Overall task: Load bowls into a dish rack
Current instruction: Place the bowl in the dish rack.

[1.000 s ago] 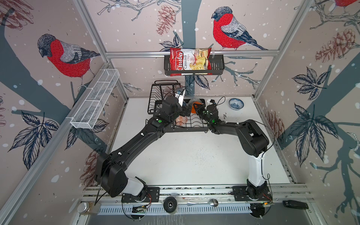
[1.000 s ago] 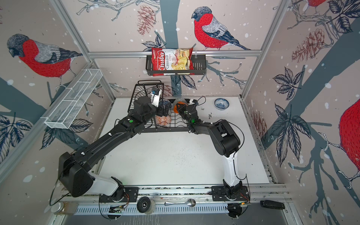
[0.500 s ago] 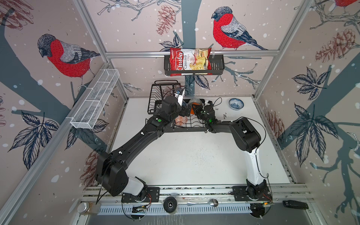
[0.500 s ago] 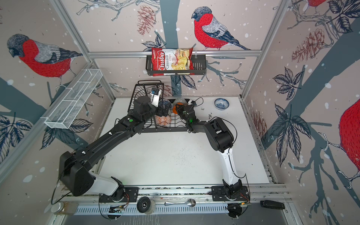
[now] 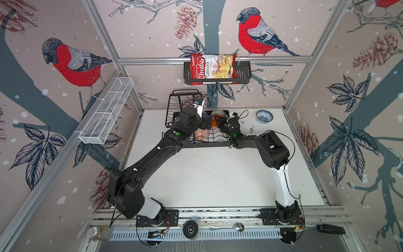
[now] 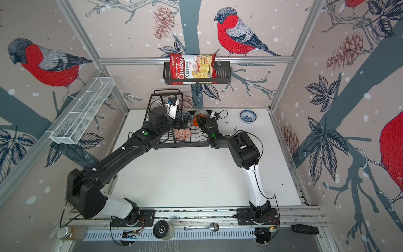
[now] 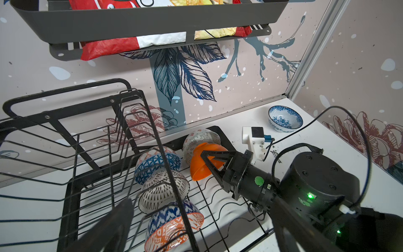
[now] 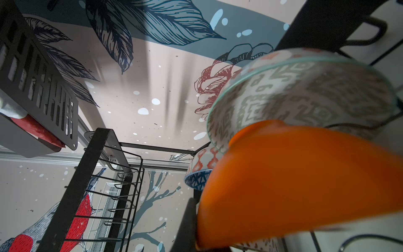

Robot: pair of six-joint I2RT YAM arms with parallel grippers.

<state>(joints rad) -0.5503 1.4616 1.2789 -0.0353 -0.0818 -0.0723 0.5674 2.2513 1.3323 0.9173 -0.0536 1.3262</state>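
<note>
**Five bowls in the rack, one left on the table**

Three bowls stand on edge in a row in the rack (image 5: 207, 144): the blue triangle bowl (image 7: 157, 163) furthest back, the lattice bowl (image 7: 161, 189) touching it, and the red-orange bowl (image 7: 172, 224) at the front. The grey-green bowl (image 7: 200, 137) sits alone at the back end of the next row.

The right gripper (image 7: 209, 157) is clamped on the rim of the orange bowl (image 7: 196, 169). It holds the bowl tilted against the grey-green one, low over the wires. I'd say it needs only to be let go. The left gripper (image 5: 204, 124) hangs wide and empty above the row of three.

The flower bowl (image 7: 284, 119) sits upright on the table (image 5: 196, 174), well apart from the rack. It looks like the last one to load.

Room is tight around the orange bowl. The row of three is just beside it, and the upper tier (image 7: 46, 117) rises on the left arm's side. The wavy slots in front of the orange bowl are bare, so there is space for the last bowl. The flower bowl has open table on the near side, but the back wall and the corner post are close behind it, and the right arm's cable loops nearby.
</note>
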